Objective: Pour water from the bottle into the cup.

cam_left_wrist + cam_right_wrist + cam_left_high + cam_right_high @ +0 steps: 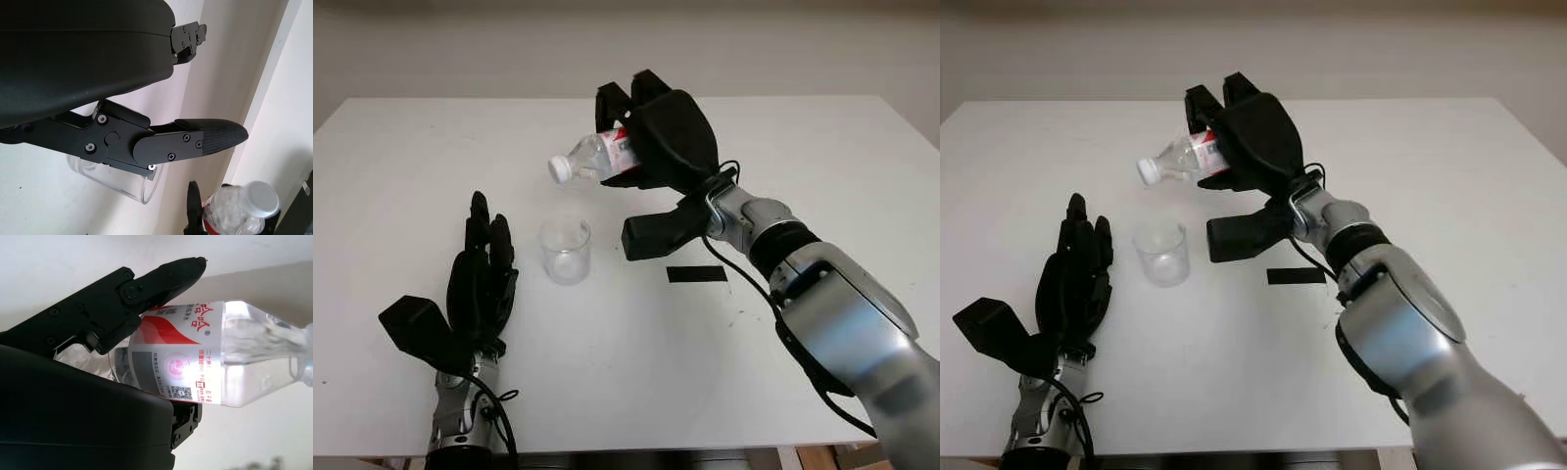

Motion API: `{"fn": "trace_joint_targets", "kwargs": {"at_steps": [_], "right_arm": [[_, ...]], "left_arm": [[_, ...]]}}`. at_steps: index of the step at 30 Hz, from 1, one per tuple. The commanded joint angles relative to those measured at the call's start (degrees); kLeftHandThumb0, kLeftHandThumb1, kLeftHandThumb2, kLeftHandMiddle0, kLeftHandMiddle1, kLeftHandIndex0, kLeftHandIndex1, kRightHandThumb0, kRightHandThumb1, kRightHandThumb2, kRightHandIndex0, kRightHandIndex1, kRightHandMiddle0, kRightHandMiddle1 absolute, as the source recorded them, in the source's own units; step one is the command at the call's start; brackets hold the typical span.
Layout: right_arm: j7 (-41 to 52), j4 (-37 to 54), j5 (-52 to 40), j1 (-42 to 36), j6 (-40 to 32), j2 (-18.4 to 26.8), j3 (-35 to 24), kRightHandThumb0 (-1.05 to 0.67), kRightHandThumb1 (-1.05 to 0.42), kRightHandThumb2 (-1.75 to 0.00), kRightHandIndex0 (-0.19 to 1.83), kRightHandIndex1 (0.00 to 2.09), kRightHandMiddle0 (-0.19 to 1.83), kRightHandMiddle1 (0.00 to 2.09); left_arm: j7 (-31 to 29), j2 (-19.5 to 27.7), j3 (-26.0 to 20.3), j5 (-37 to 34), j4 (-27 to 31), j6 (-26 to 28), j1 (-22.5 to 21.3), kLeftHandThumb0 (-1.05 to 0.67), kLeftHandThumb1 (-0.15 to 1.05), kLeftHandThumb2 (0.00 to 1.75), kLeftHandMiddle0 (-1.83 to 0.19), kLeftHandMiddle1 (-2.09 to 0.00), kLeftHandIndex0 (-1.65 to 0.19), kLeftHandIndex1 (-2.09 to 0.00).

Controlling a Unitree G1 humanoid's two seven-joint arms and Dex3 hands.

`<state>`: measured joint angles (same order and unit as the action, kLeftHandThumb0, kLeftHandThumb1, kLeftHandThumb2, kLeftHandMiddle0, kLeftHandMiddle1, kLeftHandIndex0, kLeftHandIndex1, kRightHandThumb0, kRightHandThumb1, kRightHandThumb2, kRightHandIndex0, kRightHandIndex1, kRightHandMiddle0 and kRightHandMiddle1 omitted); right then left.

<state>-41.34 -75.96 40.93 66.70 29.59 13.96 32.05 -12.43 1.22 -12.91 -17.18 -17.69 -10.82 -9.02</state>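
- Gripping the water bottle point(597, 157) in my right hand point(656, 137), I held it in the air above the white tabletop point(822, 176), my fingers point(146, 284) clamped around its red-and-white label point(188, 357).
- The bottle lay tipped nearly on its side, its white cap point(559, 169) pointing toward my left and slightly downward; the cap was on.
- The clear plastic cup point(566, 251) stood upright on the tabletop, below the cap and a little nearer to me, apart from the bottle.
- My left hand point(481, 284) was open, holding nothing, low over the tabletop just beside the cup on its left, not touching it.
- A black strip of tape point(697, 274) lay flat on the tabletop to the right of the cup, under my right forearm.
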Motion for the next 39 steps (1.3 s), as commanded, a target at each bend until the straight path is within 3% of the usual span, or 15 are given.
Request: {"fn": "trace_joint_targets", "kwargs": {"at_steps": [1,8,13,16,21,29,39], "right_arm": [[3.8,1.6,-5.1,-1.3,1.4,-0.2,-4.9,-0.43,-1.05,-0.3,1.42,2.09,0.99,2.09],[27.8,6.1,-28.6,-8.9,2.4,-2.5,-23.4,-0.38,-1.05,-0.41,1.19,2.09,0.86,2.09],[34.0,11.7,-36.3,-15.3,-3.1,-3.8,-29.8,-0.34,-1.05,-0.4,1.22,2.09,0.87,2.09],[35.3,14.6,-37.8,-18.7,-3.9,-4.1,-31.5,-0.33,-1.05,-0.4,1.21,2.09,0.79,2.09],[40.2,23.6,-42.8,-24.9,-9.3,-5.6,-34.6,-0.39,-1.05,-0.43,1.29,2.09,0.89,2.09],[39.8,47.4,-44.3,-36.5,-23.9,-8.2,-35.2,-0.42,-1.05,-0.41,1.34,2.09,0.92,2.09],[39.0,57.0,-43.3,-43.9,-28.6,-11.0,-34.6,-0.42,-1.05,-0.41,1.3,2.09,0.85,2.09]], "left_arm": [[-0.3,-0.9,0.1,-0.4,-2.7,1.0,3.1,-0.74,1.05,0.5,0.19,-0.04,0.19,-0.03],[-0.5,-0.8,0.0,-0.4,-2.7,1.2,3.0,-0.75,1.05,0.51,0.19,-0.03,0.19,-0.03],[-0.3,-0.7,0.1,-0.2,-2.1,1.6,3.1,-0.75,1.05,0.51,0.19,-0.03,0.19,-0.02],[-0.8,-0.5,0.0,-0.5,-2.3,1.6,3.1,-0.75,1.05,0.5,0.19,-0.02,0.19,-0.02],[-1.2,-0.7,0.0,-0.6,-1.8,1.7,3.4,-0.75,1.05,0.5,0.19,-0.01,0.19,0.0],[-1.1,-0.5,0.0,-0.5,-1.4,1.8,3.8,-0.76,1.05,0.5,0.19,-0.02,0.19,-0.01],[-1.4,0.4,0.0,-0.4,-0.4,2.8,4.2,-0.77,1.05,0.51,0.19,-0.01,0.19,0.0]]}}
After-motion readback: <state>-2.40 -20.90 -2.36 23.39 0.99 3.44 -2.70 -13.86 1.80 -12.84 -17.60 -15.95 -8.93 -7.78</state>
